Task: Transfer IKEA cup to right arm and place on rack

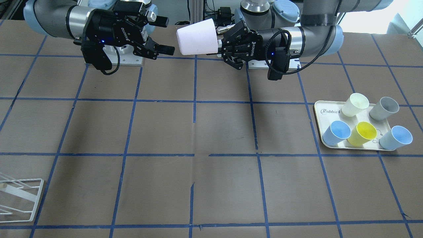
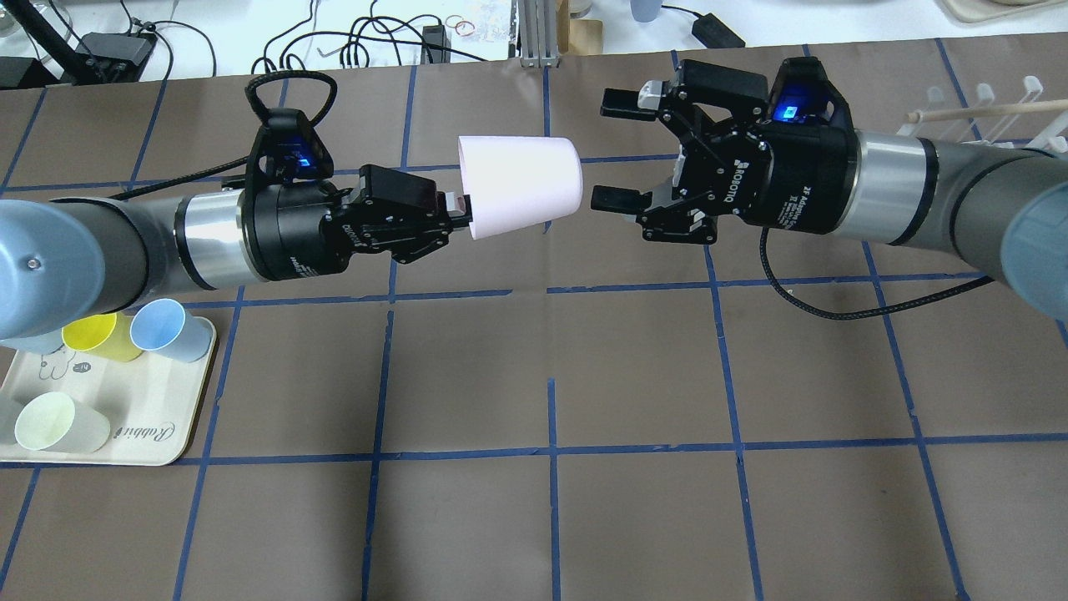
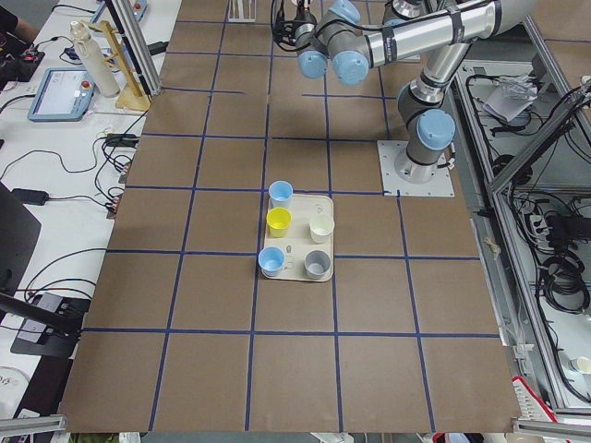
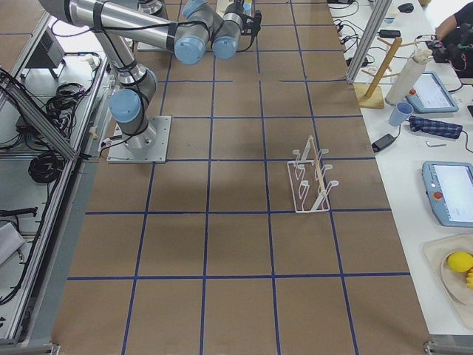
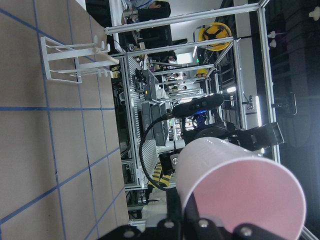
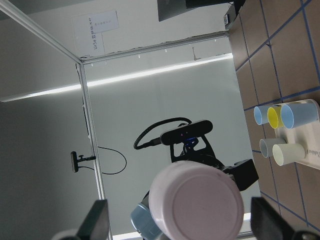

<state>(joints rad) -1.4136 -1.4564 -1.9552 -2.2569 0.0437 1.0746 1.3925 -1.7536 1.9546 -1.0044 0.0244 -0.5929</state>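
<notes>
IKEA cup (image 2: 519,185): pale pink, lying sideways in the air above the table (image 2: 634,376), rim pinched by the left gripper (image 2: 457,213). The right gripper (image 2: 611,150), jaws spread wide, faces the cup's base, just beside it. The rack (image 4: 310,177) stands well apart from the cup.

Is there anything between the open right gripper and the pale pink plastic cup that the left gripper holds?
Nothing visible. The small pale pink plastic tumbler, clamped at its rim by the left gripper, points its base at the open right gripper; only air separates them.
</notes>
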